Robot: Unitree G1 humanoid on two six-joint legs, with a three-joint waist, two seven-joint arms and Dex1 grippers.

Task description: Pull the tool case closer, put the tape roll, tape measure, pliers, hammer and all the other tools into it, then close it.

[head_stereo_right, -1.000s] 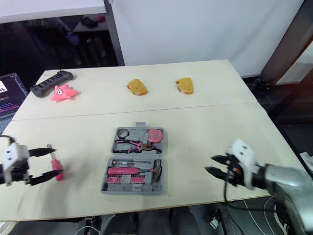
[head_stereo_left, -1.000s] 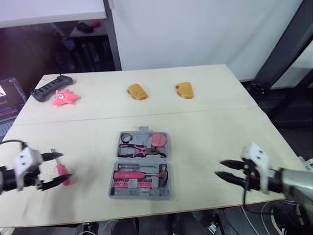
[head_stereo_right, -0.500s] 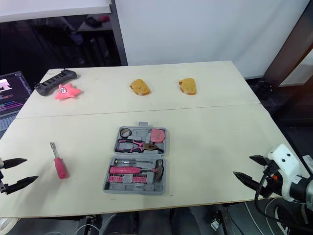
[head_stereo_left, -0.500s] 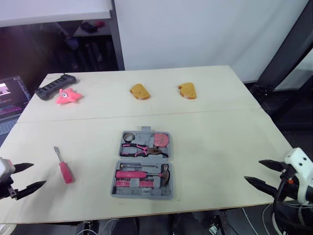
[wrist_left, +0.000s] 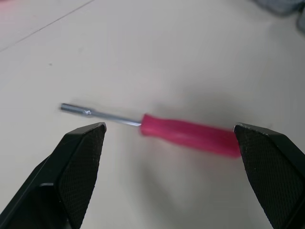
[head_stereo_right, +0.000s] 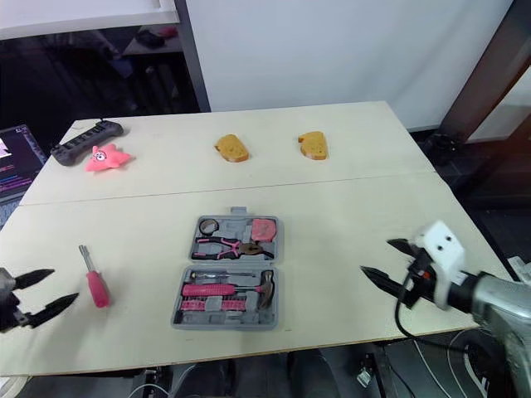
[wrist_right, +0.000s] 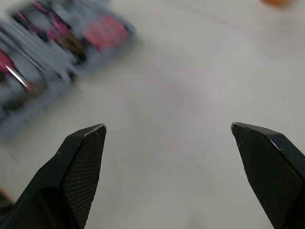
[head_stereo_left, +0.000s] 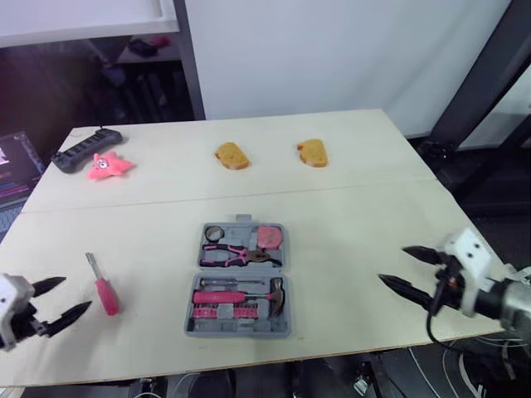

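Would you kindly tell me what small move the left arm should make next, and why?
Probably ease the left gripper forward and down over the pink screwdriver. It lies loose on the table, left of the open tool case, which already holds the other tools. The left wrist view shows it lying across the gap between the open fingers, not yet gripped.

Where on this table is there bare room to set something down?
Widest bare patch: between the tool case and the right pincer. Also free: the strip between the case and the two orange pieces. Crowded: near left, screwdriver by the left pincer.
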